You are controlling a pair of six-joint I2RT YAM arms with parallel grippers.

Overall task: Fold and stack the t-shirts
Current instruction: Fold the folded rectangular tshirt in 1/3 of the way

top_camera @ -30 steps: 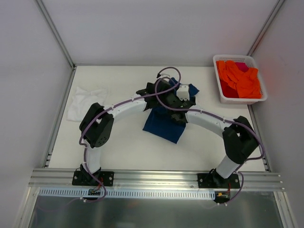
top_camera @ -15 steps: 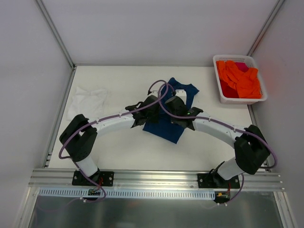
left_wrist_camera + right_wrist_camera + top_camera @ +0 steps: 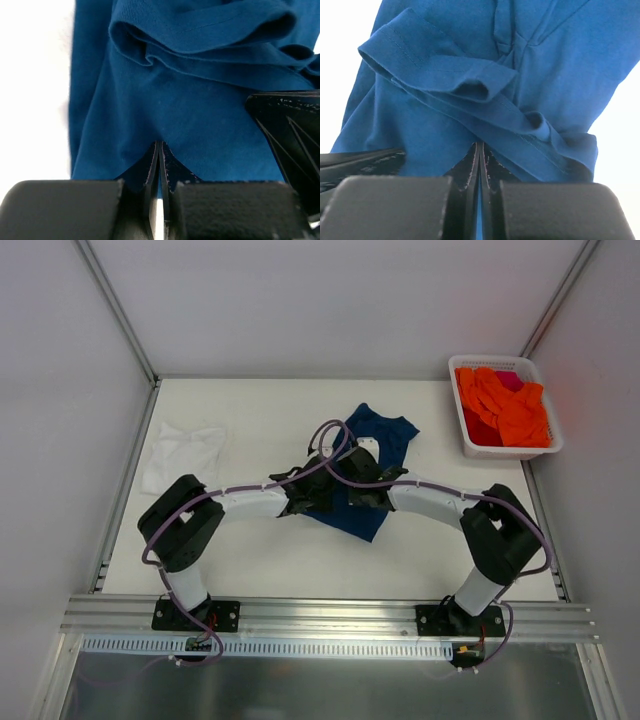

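Observation:
The navy blue t-shirt (image 3: 386, 433) lies crumpled at the middle of the table, with no print showing. Both arms reach in over its near half. My left gripper (image 3: 312, 492) is shut, tips (image 3: 159, 146) pressed into the blue cloth (image 3: 200, 110), a thin strip of it between the jaws. My right gripper (image 3: 363, 488) sits close beside it, also shut (image 3: 480, 146) on a pinch of the same shirt (image 3: 470, 45), just below a folded sleeve hem. The white t-shirt (image 3: 182, 454) lies rumpled at the far left, untouched.
A white basket (image 3: 470, 447) filled with orange and pink cloth stands at the back right corner. White enclosure walls stand at the left, back and right of the table. The two gripper heads nearly touch each other.
Both arms have drawn back toward the near side and dropped onto the navy shirt. Both grippers have shut on its cloth. The shirt's far part now shows uncovered.

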